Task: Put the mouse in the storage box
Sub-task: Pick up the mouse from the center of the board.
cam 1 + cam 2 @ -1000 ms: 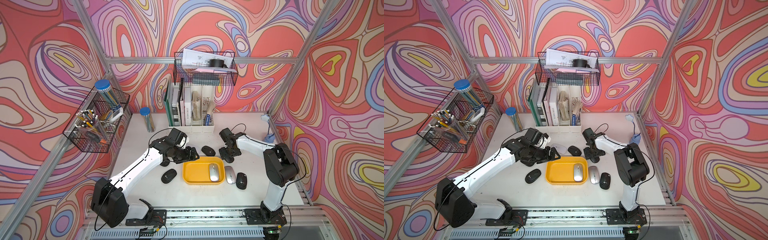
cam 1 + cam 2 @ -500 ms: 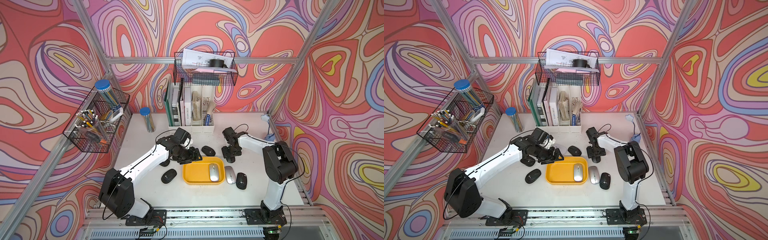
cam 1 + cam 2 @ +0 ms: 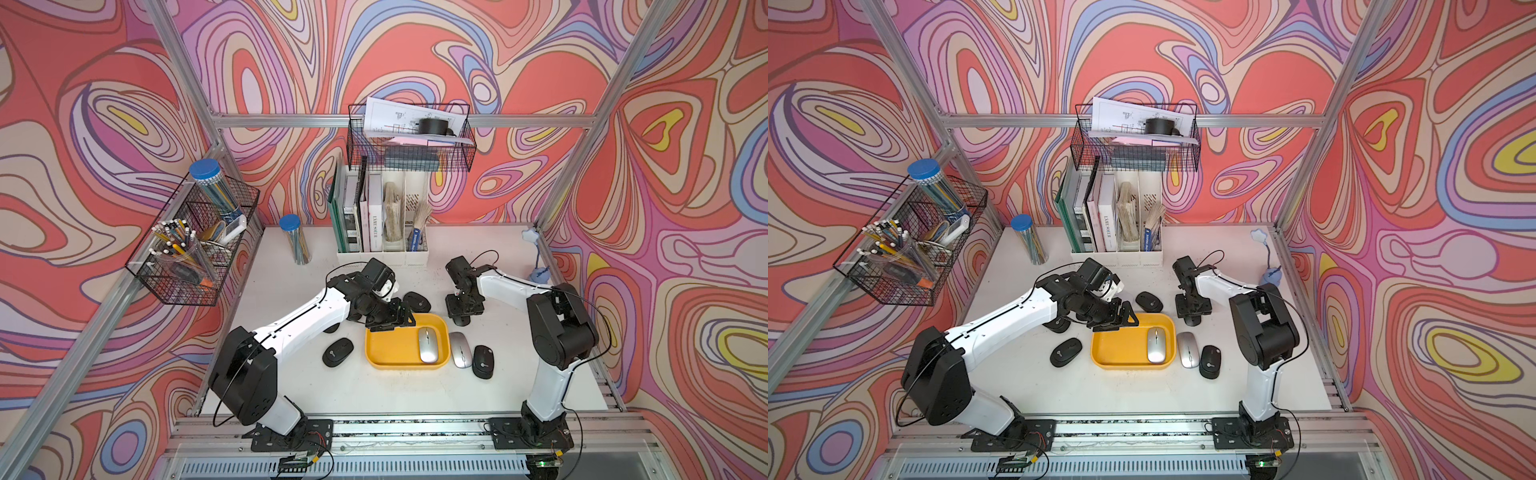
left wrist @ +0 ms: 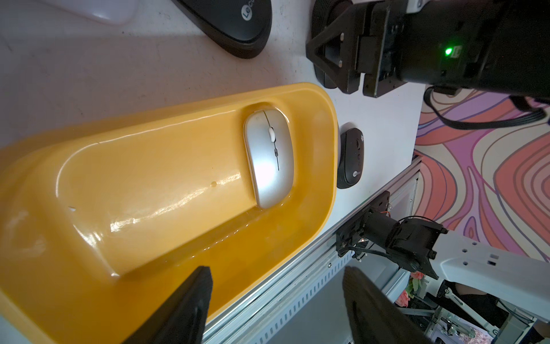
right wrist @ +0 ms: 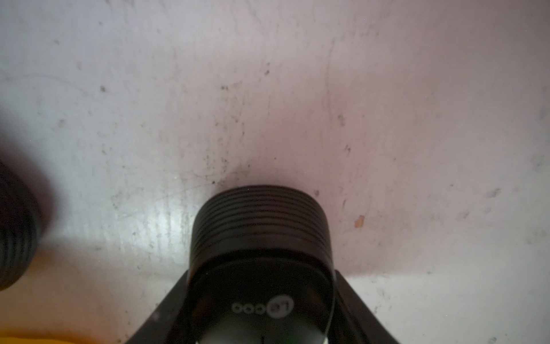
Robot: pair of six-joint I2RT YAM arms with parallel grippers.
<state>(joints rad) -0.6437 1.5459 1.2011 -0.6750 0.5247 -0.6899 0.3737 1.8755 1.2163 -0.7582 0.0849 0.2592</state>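
Behind the right back corner of the storage box (image 3: 390, 350), the right hand (image 3: 462, 311) has drawn its jaws together over the last second. It now pinches a black mouse (image 5: 262, 235) by its flanks, and the right wrist view shows the mouse's ribbed end poking out past the hand. The mouse seems to sit on the desk (image 3: 374, 395) yet.

Meanwhile the left hand (image 3: 391, 322) has moved only a little, staying above the box's back left rim. Its fingers (image 4: 190, 306) stand spread with nothing between them.

Inside the box lies 1 silver mouse (image 3: 428, 345), against the right wall. A second silver mouse (image 3: 459, 355) and a dark mouse (image 3: 483, 362) lie just outside that wall.

The grasp looks made, so what remains for this mouse is a lift and a short carry over the rim onto the bare yellow floor. The left hand hangs over that very part and may get in the way.
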